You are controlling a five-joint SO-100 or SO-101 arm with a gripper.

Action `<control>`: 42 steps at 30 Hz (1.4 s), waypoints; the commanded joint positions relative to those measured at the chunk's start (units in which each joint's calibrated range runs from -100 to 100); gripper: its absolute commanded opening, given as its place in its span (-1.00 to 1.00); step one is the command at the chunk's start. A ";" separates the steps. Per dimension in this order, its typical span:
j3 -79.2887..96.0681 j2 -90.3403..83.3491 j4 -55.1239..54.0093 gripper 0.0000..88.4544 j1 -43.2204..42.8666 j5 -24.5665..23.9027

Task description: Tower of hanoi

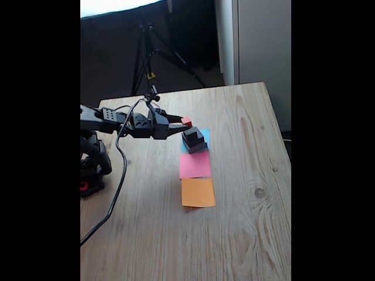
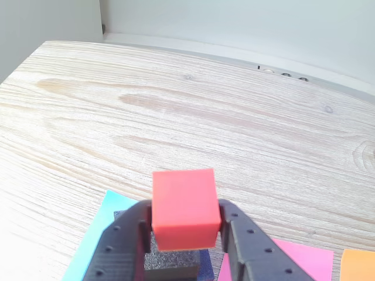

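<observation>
My gripper (image 1: 184, 122) (image 2: 184, 222) is shut on the tiny red cube (image 1: 186, 121) (image 2: 184, 208) and holds it in the air. The rest of the tower of hanoi (image 1: 194, 140) sits just below and to the right in the fixed view: a small black cube on a black slab on a grey slab, standing on the blue paper square (image 1: 204, 136). In the wrist view the grey slab (image 2: 170, 261) shows between and below the fingers (image 2: 120, 246), over the blue paper (image 2: 94, 240).
A pink paper square (image 1: 195, 164) (image 2: 281, 260) and an orange one (image 1: 198, 192) (image 2: 358, 264) lie in a row toward the table's front. A black cable (image 1: 120, 170) hangs from the arm across the left of the wooden table (image 1: 246, 222). A tripod (image 1: 149, 47) stands behind.
</observation>
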 commanded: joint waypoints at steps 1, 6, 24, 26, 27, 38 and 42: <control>-0.24 3.53 -6.57 -0.97 -0.57 1.89; -0.15 7.46 -11.26 -0.96 -0.57 3.39; 2.85 8.37 -14.26 -0.96 -2.07 3.56; 2.85 8.45 -14.34 -0.94 -2.07 3.06; 2.85 8.52 -14.42 -0.93 -2.07 2.56; 3.31 8.68 -14.42 -0.91 -1.32 3.06; 3.31 8.75 -14.74 -0.81 -0.99 2.39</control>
